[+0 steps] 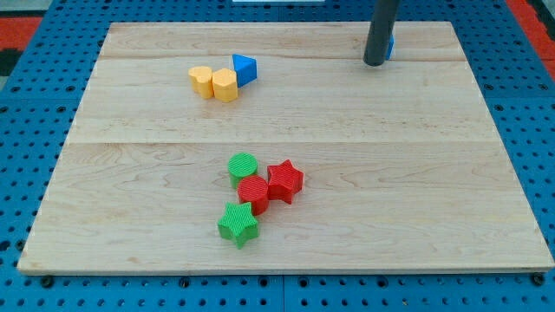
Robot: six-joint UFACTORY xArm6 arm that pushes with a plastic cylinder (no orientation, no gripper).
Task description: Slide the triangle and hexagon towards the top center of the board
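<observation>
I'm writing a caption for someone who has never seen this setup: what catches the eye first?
The dark rod at the view's top right, my tip resting on the wooden board and half hiding a blue block. Next, the blue triangle beside the yellow hexagon and a yellow heart, upper left of centre.

A pale wooden board (286, 130) with visible grain and a smooth, matt finish, joined from 3 planks. Beneath it, a blue perforated panel (35, 217) that looks like painted metal or plastic. The small blocks look like plastic: the green star (238, 224), red star (284, 180) and green cylinder (243, 165) show fine ridged tops; the blue triangle (244, 68) looks smoother. The dark rod (380, 30) is matt.
</observation>
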